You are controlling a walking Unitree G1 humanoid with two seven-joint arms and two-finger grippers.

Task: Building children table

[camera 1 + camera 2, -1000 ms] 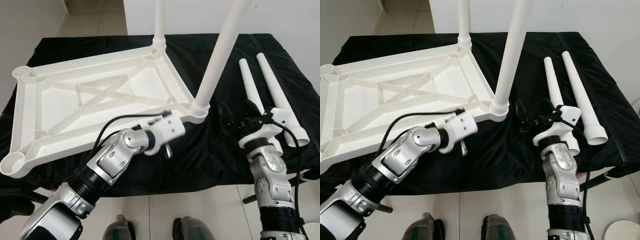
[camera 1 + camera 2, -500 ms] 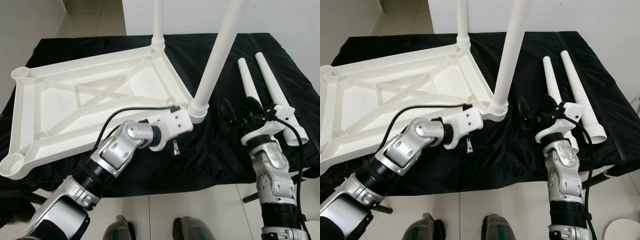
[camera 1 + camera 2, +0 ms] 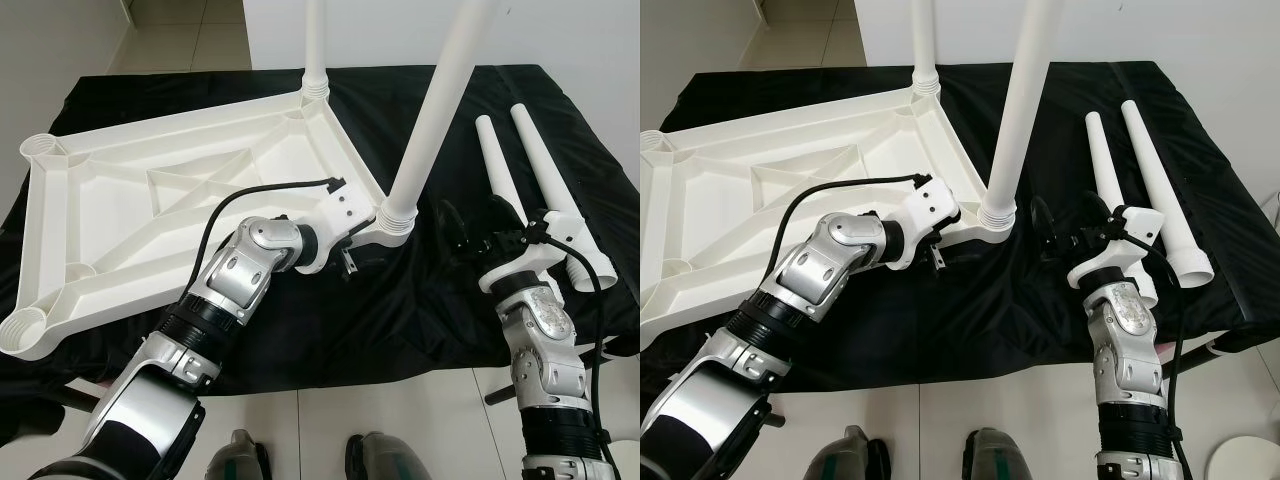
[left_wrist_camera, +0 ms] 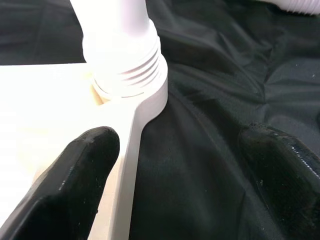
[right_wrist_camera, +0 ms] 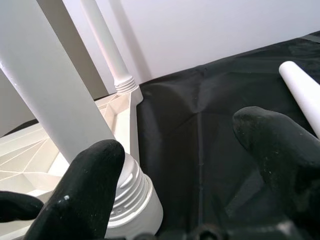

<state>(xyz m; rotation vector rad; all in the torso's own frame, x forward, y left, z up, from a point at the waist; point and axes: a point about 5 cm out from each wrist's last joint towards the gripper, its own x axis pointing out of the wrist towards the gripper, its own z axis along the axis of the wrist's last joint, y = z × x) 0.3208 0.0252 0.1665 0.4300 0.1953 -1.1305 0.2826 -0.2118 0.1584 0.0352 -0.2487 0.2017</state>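
A white tabletop [image 3: 200, 200] lies upside down on the black cloth. Two white legs stand screwed into it: one in the far corner [image 3: 317, 50], one in the near right corner [image 3: 440, 110]. Two loose legs [image 3: 497, 175] [image 3: 545, 165] lie side by side on the cloth at the right. My left gripper [image 3: 350, 257] is open at the near right corner; one finger [image 4: 75, 185] lies over the tabletop's rim, the other [image 4: 285, 170] over the cloth, just short of the leg's threaded base [image 4: 127, 65]. My right gripper [image 3: 478, 230] is open, low over the cloth between that leg and the loose legs.
Two open sockets [image 3: 42, 150] [image 3: 25, 330] sit at the tabletop's left corners. The black cloth [image 3: 420, 310] hangs over the table's front edge. A white wall stands behind the table, tiled floor lies below, and my feet [image 3: 240, 455] are at the front edge.
My left gripper has reached forward and right, from in front of the tabletop's rim up to the corner with the screwed-in leg. My right gripper has stayed where it was.
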